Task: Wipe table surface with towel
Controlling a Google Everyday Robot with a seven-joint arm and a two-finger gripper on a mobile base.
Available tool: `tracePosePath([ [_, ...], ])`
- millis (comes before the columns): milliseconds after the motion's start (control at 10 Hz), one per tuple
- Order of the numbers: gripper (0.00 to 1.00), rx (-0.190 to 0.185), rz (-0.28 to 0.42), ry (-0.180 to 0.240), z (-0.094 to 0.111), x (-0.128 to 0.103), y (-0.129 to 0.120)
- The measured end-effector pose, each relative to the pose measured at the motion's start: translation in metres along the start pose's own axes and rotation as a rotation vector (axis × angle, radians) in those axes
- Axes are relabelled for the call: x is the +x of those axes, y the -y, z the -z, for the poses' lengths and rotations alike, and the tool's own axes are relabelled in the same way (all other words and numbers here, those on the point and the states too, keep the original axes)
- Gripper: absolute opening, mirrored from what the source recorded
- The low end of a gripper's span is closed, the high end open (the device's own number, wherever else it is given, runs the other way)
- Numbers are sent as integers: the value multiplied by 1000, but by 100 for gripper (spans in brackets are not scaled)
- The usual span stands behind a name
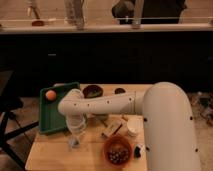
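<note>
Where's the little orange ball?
In the camera view, the orange ball sits at the far end of the green tray on the left of the table; the gripper hangs beside that tray's right edge.

A green tray [48, 116] is seen at the left, with an orange ball [50, 94] lying in its far corner. A dark bowl [93, 91] is set just right of the tray's far end. An orange bowl [118, 150] of dark pieces, a white cup [133, 130] and a packet [111, 129] are grouped right of the claw [74, 142], which is lowered beside the tray's near end.
</note>
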Motion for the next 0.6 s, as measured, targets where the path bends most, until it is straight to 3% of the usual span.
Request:
tracePosePath([
  [300,0,-41,49,-2,-11,-15,6],
  [600,0,-94,65,-7,-21,-25,-10],
])
